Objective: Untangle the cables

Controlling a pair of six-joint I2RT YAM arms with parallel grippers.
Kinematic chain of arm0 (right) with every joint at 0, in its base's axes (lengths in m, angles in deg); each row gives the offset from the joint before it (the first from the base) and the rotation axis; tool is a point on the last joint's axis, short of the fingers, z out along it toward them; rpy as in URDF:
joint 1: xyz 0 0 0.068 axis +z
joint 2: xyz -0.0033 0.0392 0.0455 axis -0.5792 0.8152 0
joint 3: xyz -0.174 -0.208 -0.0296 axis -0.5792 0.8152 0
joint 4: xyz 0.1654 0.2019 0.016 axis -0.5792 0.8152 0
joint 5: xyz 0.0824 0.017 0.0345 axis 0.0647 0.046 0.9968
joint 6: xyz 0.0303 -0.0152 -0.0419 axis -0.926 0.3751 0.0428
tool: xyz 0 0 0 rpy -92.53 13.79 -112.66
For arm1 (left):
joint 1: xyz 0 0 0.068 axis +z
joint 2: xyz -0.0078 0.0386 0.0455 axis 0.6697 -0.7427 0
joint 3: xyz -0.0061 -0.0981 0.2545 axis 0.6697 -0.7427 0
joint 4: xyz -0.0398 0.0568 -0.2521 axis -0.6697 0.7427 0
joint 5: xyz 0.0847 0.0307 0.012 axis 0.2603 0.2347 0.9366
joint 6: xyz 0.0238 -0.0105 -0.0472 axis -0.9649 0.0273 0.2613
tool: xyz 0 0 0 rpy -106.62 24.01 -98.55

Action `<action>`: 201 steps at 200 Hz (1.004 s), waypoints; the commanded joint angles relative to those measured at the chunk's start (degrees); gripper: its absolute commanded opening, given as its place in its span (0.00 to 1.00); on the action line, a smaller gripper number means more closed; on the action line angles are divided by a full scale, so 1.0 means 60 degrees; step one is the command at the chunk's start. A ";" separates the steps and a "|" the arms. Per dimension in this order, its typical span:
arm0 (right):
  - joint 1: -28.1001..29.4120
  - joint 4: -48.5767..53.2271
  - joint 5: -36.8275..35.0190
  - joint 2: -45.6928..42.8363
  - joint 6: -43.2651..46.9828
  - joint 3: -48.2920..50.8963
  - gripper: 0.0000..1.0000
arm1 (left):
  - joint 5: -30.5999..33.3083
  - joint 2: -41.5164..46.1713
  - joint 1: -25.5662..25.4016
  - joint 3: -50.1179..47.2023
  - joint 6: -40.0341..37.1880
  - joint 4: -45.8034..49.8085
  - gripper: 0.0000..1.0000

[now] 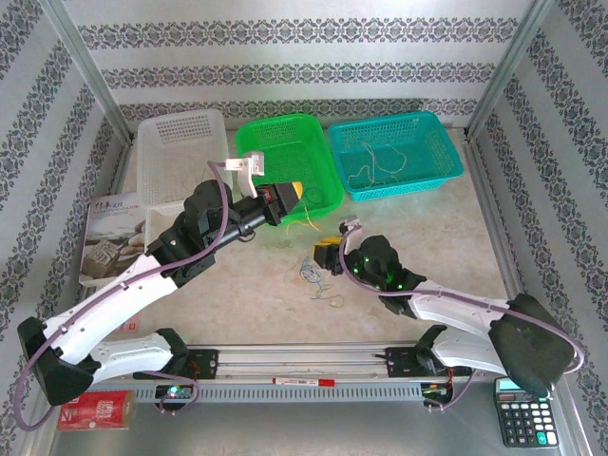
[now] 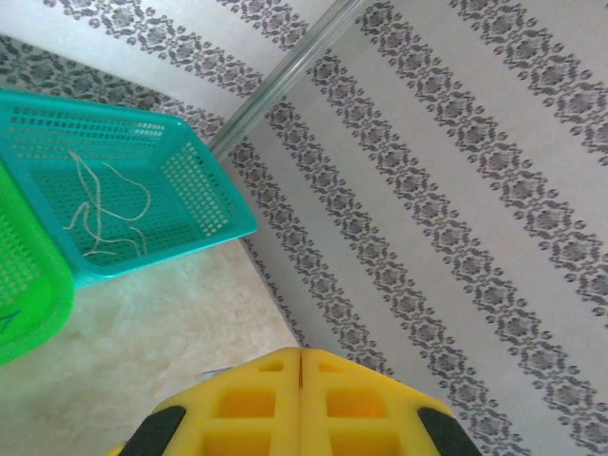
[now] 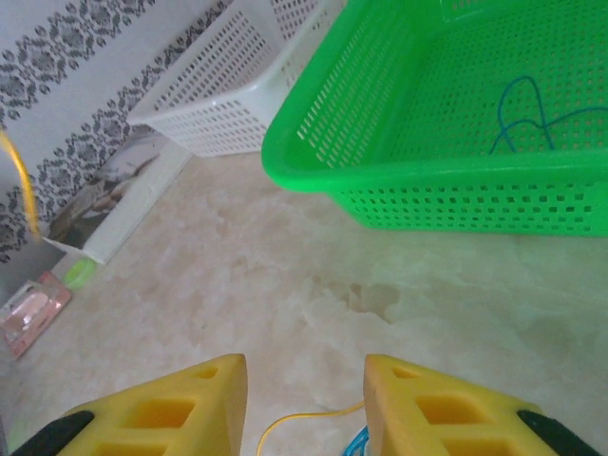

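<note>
Table (image 3: 237,275), three baskets along the far side: white basket (image 3: 218,95), green basket (image 3: 313,161), teal basket (image 2: 214,223).

Cables, by place:
- Loose tangle (image 1: 313,274) on the bare table in front of the green basket, just beside the right gripper (image 3: 304,399). Very thin strands, blue and yellow with some pale ones, looped over each other. A few small curls trail off toward the near edge.
- Yellow strand (image 3: 309,418) lies on the table and curves across the gap between the right jaws. A bit of blue shows beside it at the bottom of the right wrist view.
- Blue cable (image 3: 521,109) inside the green basket, lying in an open loop on its mesh floor.
- Whitish-tan cables (image 2: 104,204) inside the teal basket: several thin wavy strands, loosely crossed and spread over the floor.
- Yellow cable (image 1: 308,222) hangs in the air below the tip of the left gripper (image 2: 300,399), at the front rim of the green basket, with its lower end free well above the table.

Left jaws: pressed flat together with no gap, pinching the hanging yellow cable. The pinch point itself is too fine to make out.

Right jaws: standing apart at a moderate gap, low over the table, gripping nothing.
</note>
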 commanded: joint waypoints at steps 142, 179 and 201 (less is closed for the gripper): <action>-0.0759 0.2946 -0.0183 -0.1922 -0.0668 0.0232 0.41 | 0.0055 -0.1171 0.6920 0.0706 -0.3361 0.1203 0.00; -0.0783 0.3652 0.0134 -0.1964 -0.0685 0.0232 0.41 | 0.0072 -0.2845 0.7800 0.1432 -0.3448 0.0741 0.00; -0.0776 0.4033 0.0293 -0.2076 -0.0770 0.0502 0.42 | 0.0268 -0.3748 0.8061 0.1934 -0.3611 0.0752 0.00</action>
